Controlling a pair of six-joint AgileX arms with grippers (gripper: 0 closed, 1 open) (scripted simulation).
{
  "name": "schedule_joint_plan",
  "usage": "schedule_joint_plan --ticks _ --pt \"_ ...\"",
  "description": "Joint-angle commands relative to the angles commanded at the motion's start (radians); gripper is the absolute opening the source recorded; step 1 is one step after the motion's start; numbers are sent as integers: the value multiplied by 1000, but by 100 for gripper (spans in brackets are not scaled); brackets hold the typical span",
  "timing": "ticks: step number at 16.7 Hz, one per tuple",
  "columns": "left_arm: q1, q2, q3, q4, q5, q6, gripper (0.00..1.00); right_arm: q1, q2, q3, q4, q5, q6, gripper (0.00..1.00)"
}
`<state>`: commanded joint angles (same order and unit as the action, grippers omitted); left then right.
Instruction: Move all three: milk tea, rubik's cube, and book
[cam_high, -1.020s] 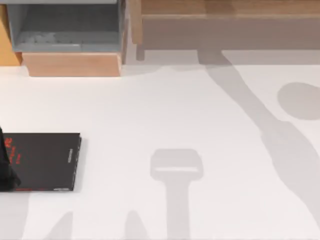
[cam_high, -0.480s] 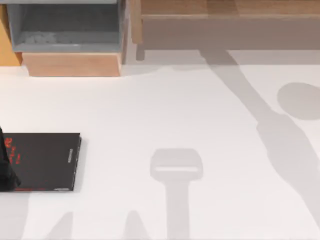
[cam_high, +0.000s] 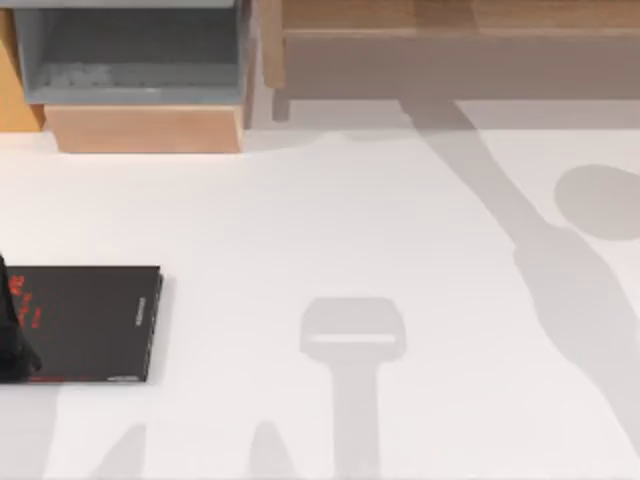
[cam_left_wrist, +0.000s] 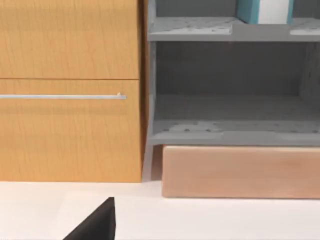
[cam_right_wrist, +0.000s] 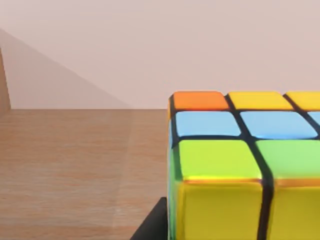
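Note:
The rubik's cube (cam_right_wrist: 245, 165) looms close in the right wrist view, with yellow, green, blue and orange tiles, over a wooden surface (cam_right_wrist: 75, 165). A dark part of my right gripper (cam_right_wrist: 150, 227) sits against the cube's lower side. The book (cam_left_wrist: 262, 11), teal with white page edges, stands on the upper grey shelf in the left wrist view. My left gripper (cam_high: 10, 340) is a dark shape at the table's left edge, over the end of a thin black book (cam_high: 90, 323). The milk tea is out of view.
A cabinet with grey shelves (cam_high: 130, 60) and a pale wooden base (cam_high: 145, 128) stands at the back left. A wooden shelf (cam_high: 450, 30) runs along the back right. The cabinet's wooden drawer front (cam_left_wrist: 70, 95) has a metal handle. Arm shadows cross the white table (cam_high: 300, 220).
The right arm's shadow on the table has shifted slightly. The black book and the left arm have not moved.

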<state>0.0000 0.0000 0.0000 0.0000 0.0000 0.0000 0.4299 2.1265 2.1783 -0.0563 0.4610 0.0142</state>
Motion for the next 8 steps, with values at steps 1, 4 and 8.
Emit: schedule_joint_plan --ticks 1,4,8 --pt "0 0 0 0 0 0 100 0 0 0 0 0 0 53" --pt "0 0 0 0 0 0 100 0 0 0 0 0 0 75" --pt "0 0 0 0 0 0 100 0 0 0 0 0 0 100"
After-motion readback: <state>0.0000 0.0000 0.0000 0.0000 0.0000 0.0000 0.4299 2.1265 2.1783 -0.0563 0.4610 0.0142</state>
